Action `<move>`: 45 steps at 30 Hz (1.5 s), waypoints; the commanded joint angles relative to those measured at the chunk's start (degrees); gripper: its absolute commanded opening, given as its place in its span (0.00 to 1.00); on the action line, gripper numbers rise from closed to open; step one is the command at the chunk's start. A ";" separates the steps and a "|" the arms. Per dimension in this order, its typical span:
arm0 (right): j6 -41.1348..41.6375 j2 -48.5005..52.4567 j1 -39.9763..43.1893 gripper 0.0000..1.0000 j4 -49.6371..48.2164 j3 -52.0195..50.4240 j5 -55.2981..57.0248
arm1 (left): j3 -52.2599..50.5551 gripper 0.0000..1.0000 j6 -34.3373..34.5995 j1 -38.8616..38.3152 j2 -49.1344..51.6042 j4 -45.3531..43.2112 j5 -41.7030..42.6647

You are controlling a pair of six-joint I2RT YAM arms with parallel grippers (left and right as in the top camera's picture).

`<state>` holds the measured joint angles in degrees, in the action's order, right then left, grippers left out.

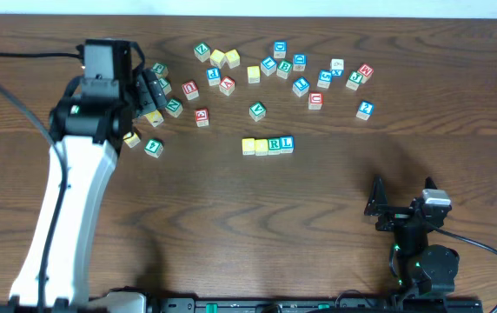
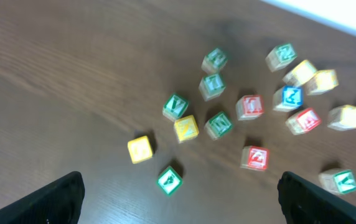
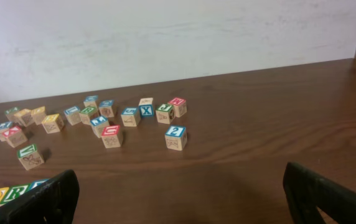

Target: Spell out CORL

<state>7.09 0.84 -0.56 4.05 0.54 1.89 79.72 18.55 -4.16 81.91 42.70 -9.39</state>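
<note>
Left gripper (image 1: 150,94) stretched far forward, right gripper (image 1: 381,207) tucked near base (jaws spread)

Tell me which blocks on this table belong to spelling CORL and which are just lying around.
Part of the job, in one row: yellow-topped cube, its yellow-topped neighbour, green R cube, blue L cube.
Just lying about: green V cube, blue 2 cube, red-lettered cube, the other scattered cubes beyond the row.

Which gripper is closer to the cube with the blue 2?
Right. The right gripper sits robot-side of the blue 2 cube; the left gripper hovers over other cubes far to its left.
</note>
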 commanded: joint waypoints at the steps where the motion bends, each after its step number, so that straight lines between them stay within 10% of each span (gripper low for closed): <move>1: -0.52 -0.52 -0.28 0.99 0.07 -0.22 0.07 | -3.15 0.98 -2.56 0.28 -6.23 -2.34 -1.18; 19: -0.52 -0.52 -0.28 0.99 0.07 -0.22 0.07 | -46.64 0.98 -13.92 0.31 -43.43 -36.63 2.97; 45: -0.52 -0.52 -0.28 0.99 0.07 -0.22 0.07 | -76.98 0.97 -25.35 1.64 -81.74 -39.32 2.93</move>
<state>7.09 0.71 -0.56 4.03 0.51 1.91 3.66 -5.04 -2.76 1.65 3.79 -6.72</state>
